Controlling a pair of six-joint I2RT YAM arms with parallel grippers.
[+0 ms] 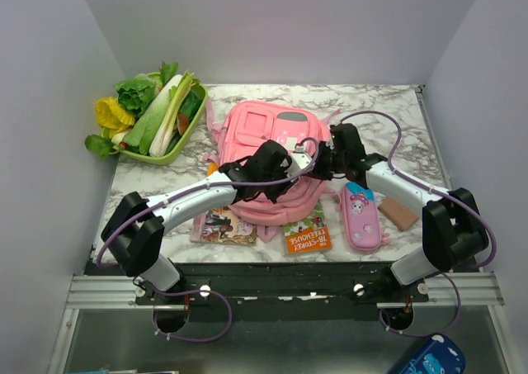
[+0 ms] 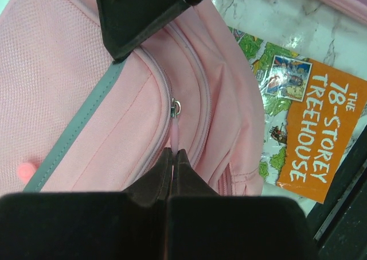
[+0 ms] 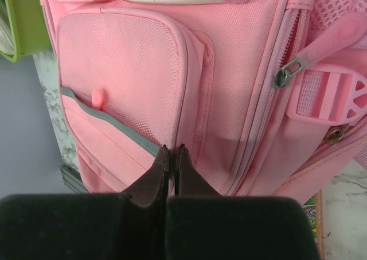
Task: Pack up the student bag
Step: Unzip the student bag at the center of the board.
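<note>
The left gripper is pinched tight on the pink zip pull of the student bag, with the tab running from its fingertips up to the metal slider on the curved zip. The right gripper is closed to a sliver against the front pocket by the grey strip; I can't make out whether it has any fabric nipped. The bag lies flat, front up, in the middle of the worktop, a book at its near edge, a pencil case just to its right, and a green tray of vegetables at the far left. To my eye this is the opening step, since the zip looks closed. The next move calls for a steady draw along the zip's curve while the other arm holds the bag down.
</note>
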